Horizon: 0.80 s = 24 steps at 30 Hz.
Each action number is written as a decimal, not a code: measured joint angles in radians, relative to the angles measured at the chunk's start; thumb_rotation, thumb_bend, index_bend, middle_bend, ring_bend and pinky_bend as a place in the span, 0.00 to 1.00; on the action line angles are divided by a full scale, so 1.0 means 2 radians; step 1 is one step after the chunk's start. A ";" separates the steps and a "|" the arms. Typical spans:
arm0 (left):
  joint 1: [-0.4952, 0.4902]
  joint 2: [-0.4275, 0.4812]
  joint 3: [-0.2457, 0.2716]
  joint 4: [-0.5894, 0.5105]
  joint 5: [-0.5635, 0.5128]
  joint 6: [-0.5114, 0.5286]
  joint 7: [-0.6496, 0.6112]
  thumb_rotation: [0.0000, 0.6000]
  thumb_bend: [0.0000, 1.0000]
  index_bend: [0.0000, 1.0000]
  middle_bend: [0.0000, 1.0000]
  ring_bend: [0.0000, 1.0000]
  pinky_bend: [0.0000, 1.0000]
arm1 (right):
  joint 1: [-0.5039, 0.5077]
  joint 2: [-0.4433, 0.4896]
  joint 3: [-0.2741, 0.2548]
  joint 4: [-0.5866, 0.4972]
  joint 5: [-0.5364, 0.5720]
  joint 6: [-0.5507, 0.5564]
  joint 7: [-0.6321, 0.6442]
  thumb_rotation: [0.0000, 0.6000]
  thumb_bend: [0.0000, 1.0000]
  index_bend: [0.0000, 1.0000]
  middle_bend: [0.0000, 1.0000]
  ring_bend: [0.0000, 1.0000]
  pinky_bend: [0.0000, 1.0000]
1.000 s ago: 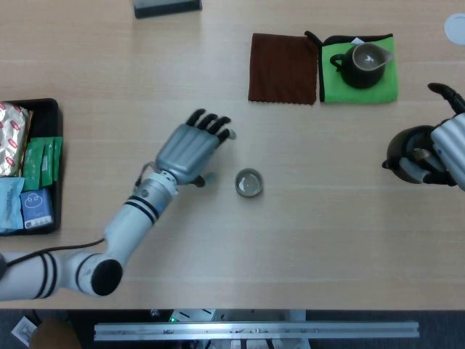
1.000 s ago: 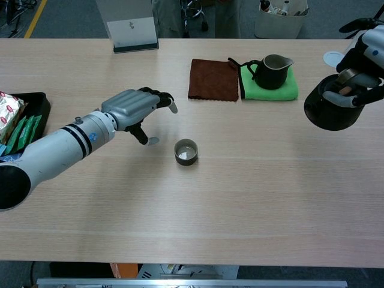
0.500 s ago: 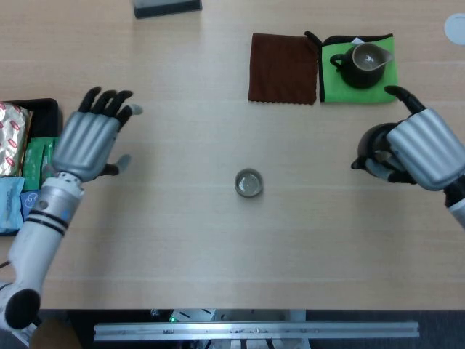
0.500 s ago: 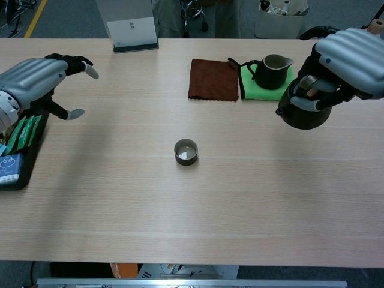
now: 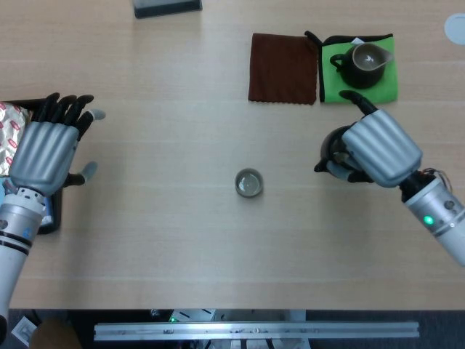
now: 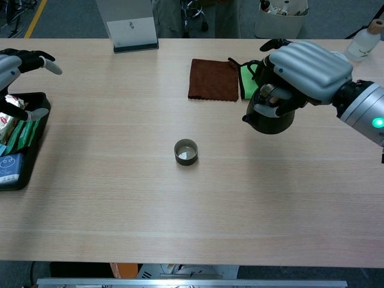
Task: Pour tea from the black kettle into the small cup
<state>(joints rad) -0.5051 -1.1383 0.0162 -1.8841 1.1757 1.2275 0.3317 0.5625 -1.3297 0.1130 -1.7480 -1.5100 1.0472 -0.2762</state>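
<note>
With the right hand (image 6: 306, 75) gripping the kettle (image 6: 270, 117) aloft to the right of the cup (image 6: 186, 151) and the left hand (image 5: 47, 149) spread empty far left of it, the spout should reach the cup's rim before any tilt.

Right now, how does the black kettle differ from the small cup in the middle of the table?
The black kettle is gripped by the right hand, while the small cup stands alone on the table, touched by nothing. The kettle is clearly larger and black; the cup is small, with a pale inside. The kettle is partly hidden under the fingers; the cup shows fully. Both look round from above.
</note>
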 measured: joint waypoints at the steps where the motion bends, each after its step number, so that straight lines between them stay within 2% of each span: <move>1: 0.002 0.002 0.000 -0.001 0.003 0.001 -0.001 1.00 0.27 0.20 0.10 0.09 0.06 | 0.004 -0.008 0.001 0.004 0.004 -0.004 -0.004 0.98 0.24 1.00 1.00 0.94 0.14; 13: 0.026 0.018 -0.002 -0.021 0.028 0.016 -0.006 1.00 0.27 0.20 0.10 0.09 0.06 | 0.040 -0.078 0.011 0.047 0.045 -0.038 -0.037 0.98 0.24 1.00 1.00 0.94 0.14; 24: 0.050 0.018 -0.003 -0.033 0.063 0.035 -0.015 1.00 0.27 0.20 0.10 0.09 0.06 | 0.071 -0.115 0.016 0.070 0.074 -0.063 -0.079 0.99 0.24 1.00 1.00 0.94 0.14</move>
<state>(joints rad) -0.4051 -1.1020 0.0104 -1.9493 1.3018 1.2975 0.3021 0.7053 -1.5603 0.1453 -1.6082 -1.3615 0.9215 -0.4350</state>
